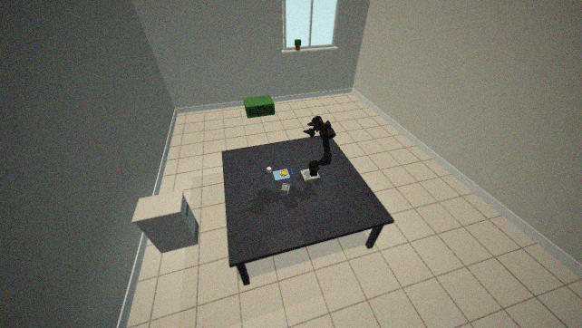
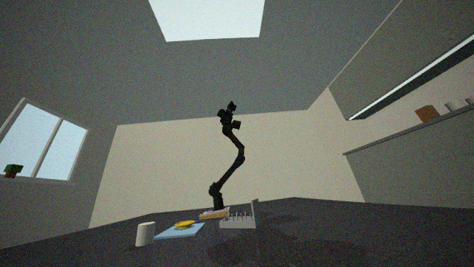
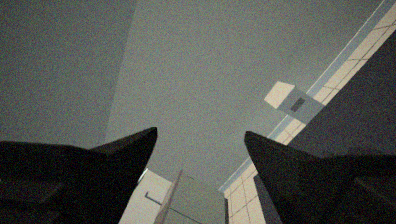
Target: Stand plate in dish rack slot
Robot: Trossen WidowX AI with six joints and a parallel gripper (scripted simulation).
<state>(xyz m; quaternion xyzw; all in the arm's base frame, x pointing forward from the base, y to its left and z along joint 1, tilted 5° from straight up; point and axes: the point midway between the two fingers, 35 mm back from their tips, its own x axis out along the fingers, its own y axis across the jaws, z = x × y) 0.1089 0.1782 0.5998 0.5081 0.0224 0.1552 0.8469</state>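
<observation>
One dark table [image 1: 272,226] [image 2: 314,225] [image 3: 367,100] stands on pale floor tiles [image 1: 431,272] [image 3: 245,197], centre of the top view; claw [image 1: 309,128] [image 2: 226,108] [image 3: 201,133] spread.

No text, label, brand, number or sign can be read in the top, exterior or wrist view (all three are grainy, so any very small lettering would be lost).
</observation>
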